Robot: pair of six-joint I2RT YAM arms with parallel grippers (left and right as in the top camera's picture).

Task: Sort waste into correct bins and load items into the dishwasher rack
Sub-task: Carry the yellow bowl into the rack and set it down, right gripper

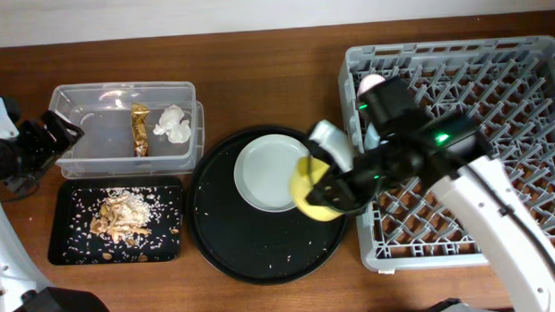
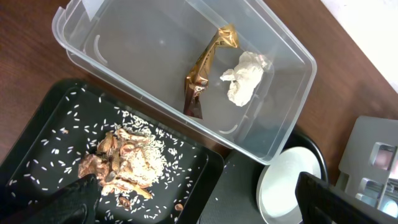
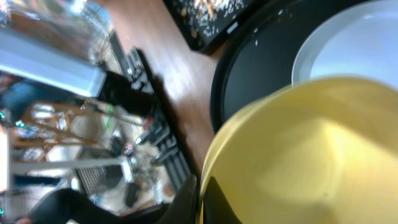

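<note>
The right hand (image 1: 332, 186) is clenched on the rim of the yellow bowl (image 1: 308, 187). In the right wrist view one dark finger (image 3: 188, 200) is on the outside of the rim, and the bowl fills the lower right of that view. The bowl is tipped on its side. It is at the 3 o'clock edge of the round black tray (image 1: 227, 239), between the plate (image 1: 269, 173) and the rack (image 1: 516, 83). I cannot tell if it is touching the tray.

The pale plate lies flat on the round tray, near 12 o'clock. The big grey rack is at 3 o'clock on the table (image 1: 255, 55). A pink cup (image 1: 372, 81) sits in its 11 o'clock corner.

The left hand (image 1: 62, 131) is at 9 o'clock, just beside the clear tub (image 1: 72, 98). Its fingers are spread wide and hold nothing.

Inside the tub lie the gold wrapper (image 2: 205, 68) and the white napkin (image 2: 245, 78), side by side. The flat black tray (image 1: 63, 247) sits just past the tub's 6 o'clock side. It holds brown food scraps (image 2: 115, 165) and scattered rice grains (image 2: 71, 121).
</note>
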